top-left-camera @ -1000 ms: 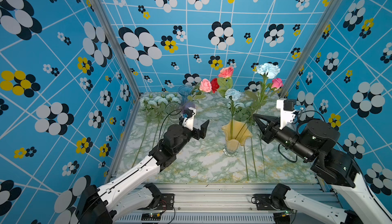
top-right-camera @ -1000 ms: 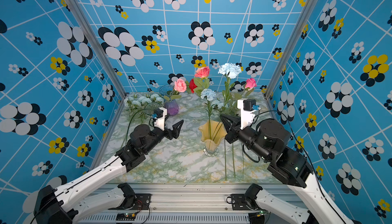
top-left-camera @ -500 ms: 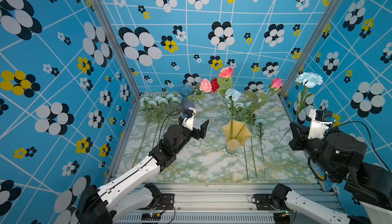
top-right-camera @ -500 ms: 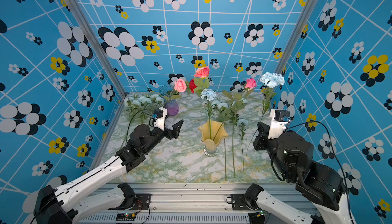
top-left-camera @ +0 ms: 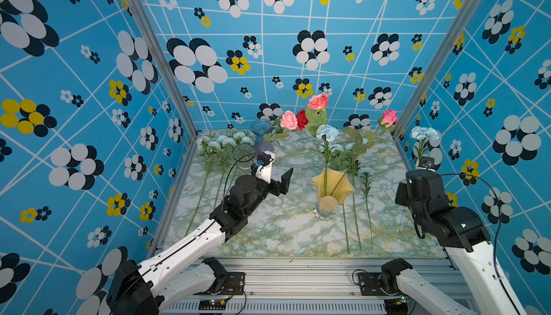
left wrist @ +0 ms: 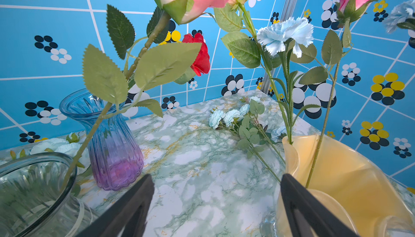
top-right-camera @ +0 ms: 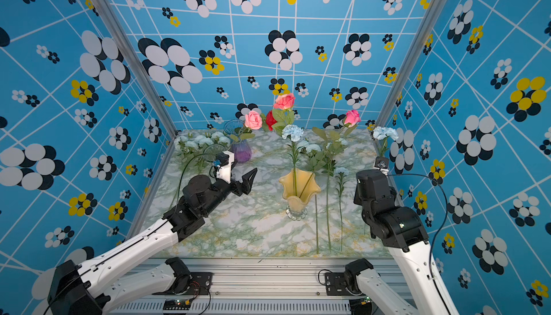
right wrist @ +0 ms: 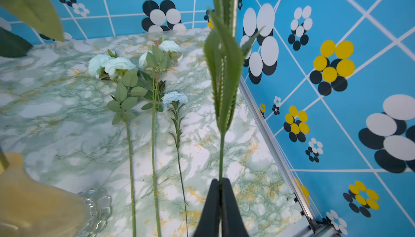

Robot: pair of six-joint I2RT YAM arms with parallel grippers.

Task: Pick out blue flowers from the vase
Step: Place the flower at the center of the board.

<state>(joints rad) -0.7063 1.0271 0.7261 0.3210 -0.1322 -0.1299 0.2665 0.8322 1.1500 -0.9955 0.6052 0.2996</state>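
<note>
- Moved over the last second: the right pincer (right wrist: 221, 187), earlier just beside the yellow vase (top-left-camera: 332, 189), now stands well to that vase's right, near the side wall, and has carried the held blue flower (top-left-camera: 425, 133) out with it; the left pincer (top-left-camera: 283, 179) has kept its place.
- Left of and beyond the left pincer: pale aqua blooms (top-left-camera: 226, 142) lying on the marble table (top-left-camera: 283, 230); nearer its wrist, a clear glass vase (top-left-camera: 243, 158) and a blue-to-purple vase (top-left-camera: 261, 137), both upright.
- Left pincer: jaws spread wide, nothing between them; raised above the table, pointing toward the yellow vase and apart from it.
- Between the two pincers: the yellow vase, upright, holding one blue carnation (top-left-camera: 327, 133) and stems of pink roses (top-left-camera: 389, 117); a red rose (top-left-camera: 301, 119) behind, its vase not discernible.
- Just left of the right pincer: laid-out blue flowers (right wrist: 174, 97) flat on the table, side by side, blooms pointing away from the pincer, stems running back alongside it.
- Right pincer: jaws pressed together on the thin green stem of the held blue flower; the stem stands roughly upright, the bloom above the pincer against the wall pattern, clear of the yellow vase.
</note>
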